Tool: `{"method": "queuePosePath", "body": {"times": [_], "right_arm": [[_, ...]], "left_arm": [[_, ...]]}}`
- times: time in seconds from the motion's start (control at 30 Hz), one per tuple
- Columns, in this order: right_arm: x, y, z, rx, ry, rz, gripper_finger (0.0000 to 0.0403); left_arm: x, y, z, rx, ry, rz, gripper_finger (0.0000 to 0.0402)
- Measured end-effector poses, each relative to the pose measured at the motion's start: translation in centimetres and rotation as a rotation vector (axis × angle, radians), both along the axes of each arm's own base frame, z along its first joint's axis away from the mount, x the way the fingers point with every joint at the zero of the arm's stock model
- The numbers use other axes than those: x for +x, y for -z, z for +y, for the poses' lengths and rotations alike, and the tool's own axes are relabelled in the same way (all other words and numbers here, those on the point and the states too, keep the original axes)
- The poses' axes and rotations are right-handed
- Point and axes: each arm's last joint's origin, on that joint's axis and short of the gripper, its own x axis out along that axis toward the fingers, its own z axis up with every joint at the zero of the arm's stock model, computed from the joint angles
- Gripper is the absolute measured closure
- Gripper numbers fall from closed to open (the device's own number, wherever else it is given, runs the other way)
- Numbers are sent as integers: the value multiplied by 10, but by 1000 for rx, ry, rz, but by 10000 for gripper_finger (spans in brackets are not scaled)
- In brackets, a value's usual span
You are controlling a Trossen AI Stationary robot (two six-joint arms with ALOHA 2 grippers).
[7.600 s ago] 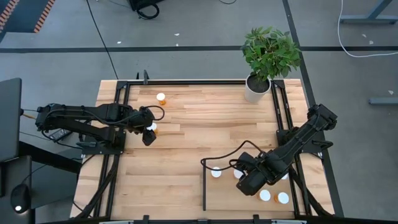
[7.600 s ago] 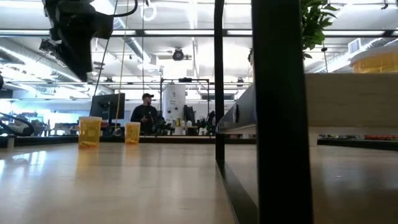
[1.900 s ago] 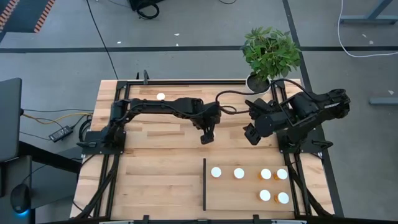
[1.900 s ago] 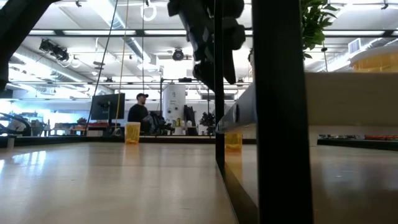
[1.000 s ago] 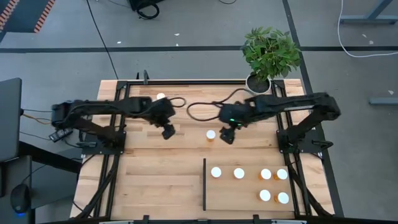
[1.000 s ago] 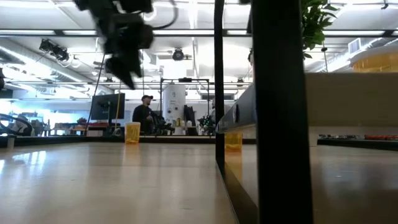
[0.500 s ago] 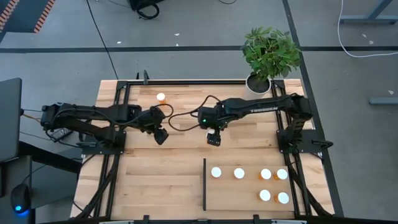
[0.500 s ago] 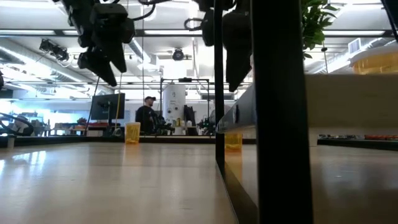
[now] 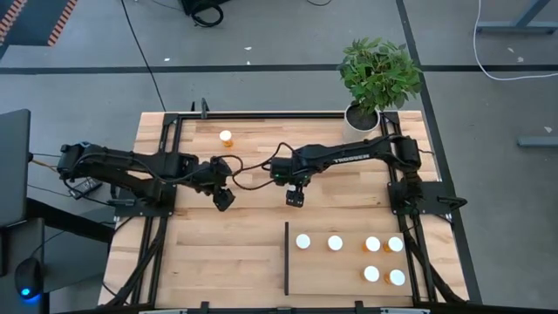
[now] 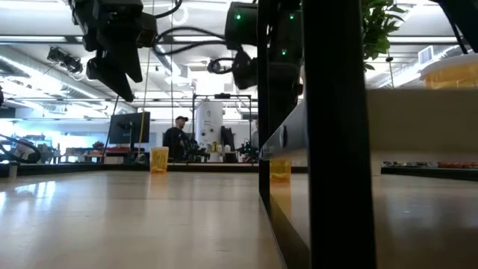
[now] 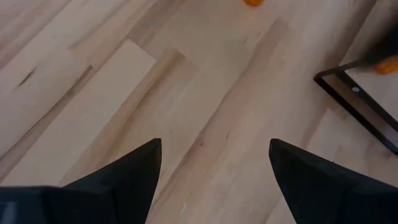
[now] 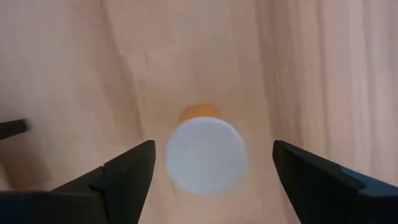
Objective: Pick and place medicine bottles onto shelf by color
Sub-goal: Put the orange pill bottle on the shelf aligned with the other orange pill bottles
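I had the right gripper (image 12: 211, 186) directly above an orange-bodied bottle (image 12: 205, 152) standing upright on the table (image 9: 253, 244), its fingers (image 12: 121, 177) spread wide to either side of the white cap and holding nothing. In the high view this gripper (image 9: 295, 199) hid the bottle beneath it, just beyond the far end of the shelf (image 9: 344, 269).

Risk, as I judged it: the cap sat slightly off the midline between the fingers. A descent without correction could set one finger on the cap edge and tip the bottle, which would then roll.

The left gripper (image 9: 225, 200) hung near, also spread and empty, over bare wood; in its wrist view its fingers (image 11: 130, 177) framed only planks. Both arms were close at mid-table, so a cable snag or contact was possible.

Six bottles (image 9: 350, 253) stood on the shelf beside the black strip (image 9: 286, 258); a carry there had to clear them. One more bottle (image 9: 226, 137) waited at the far edge. The plant pot (image 9: 358, 124) stood well apart.
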Motion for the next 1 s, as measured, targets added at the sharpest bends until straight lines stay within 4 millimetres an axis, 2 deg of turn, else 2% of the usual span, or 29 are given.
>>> {"method": "queuePosePath", "body": {"times": [0.17, 0.43, 1.0], "right_arm": [[3, 11, 1, 2, 15, 21, 70], [5, 14, 1, 10, 61, 13, 75], [4, 15, 1, 9, 78, 23, 133]], "left_arm": [[0, 0, 0, 0, -15, 1, 100], [0, 0, 1, 5, -21, 1, 100], [0, 0, 1, 14, -28, 3, 100]]}}
